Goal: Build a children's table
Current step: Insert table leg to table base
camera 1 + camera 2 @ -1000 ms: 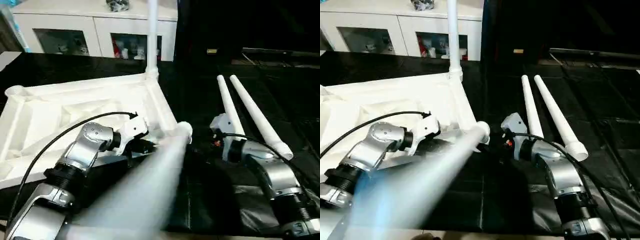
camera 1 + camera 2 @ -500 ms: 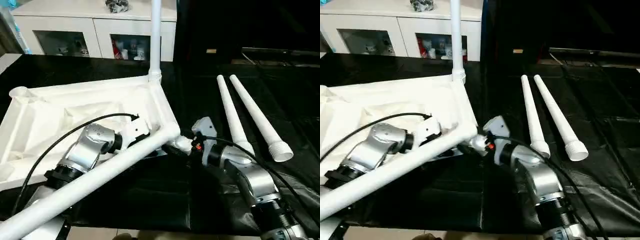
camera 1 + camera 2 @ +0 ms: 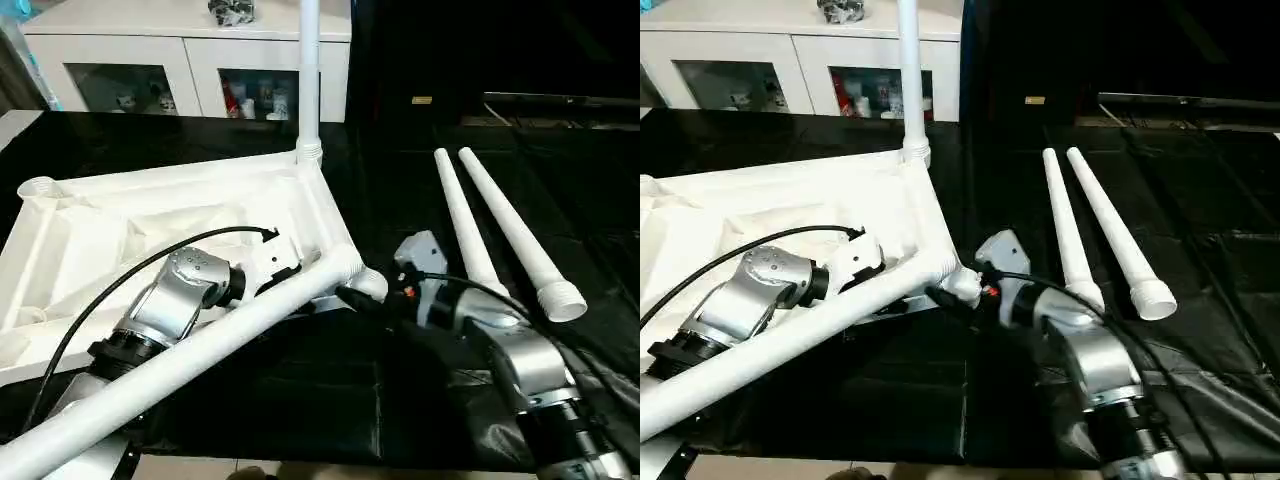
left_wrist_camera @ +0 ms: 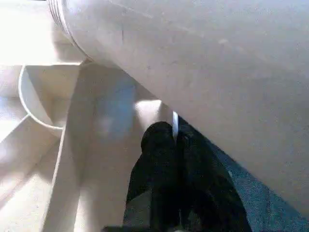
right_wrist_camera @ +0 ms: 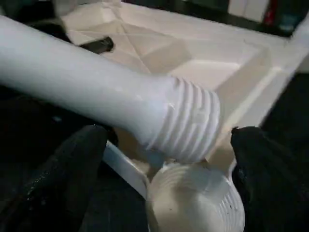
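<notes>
Between spread right fingers, leg's threaded end

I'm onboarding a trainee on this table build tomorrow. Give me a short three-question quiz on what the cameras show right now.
1. True or false: one leg already stands upright in a corner socket of the table top.
2. How many loose legs lie side by side on the black surface on the robot's right? A) one B) two C) three
3. The threaded end of the slanting leg lies between the fingers of the right gripper. Are those fingers spread apart or closed together?

Key: 1 true; 2 B; 3 spread apart, a black finger on each side of the thread.
</notes>
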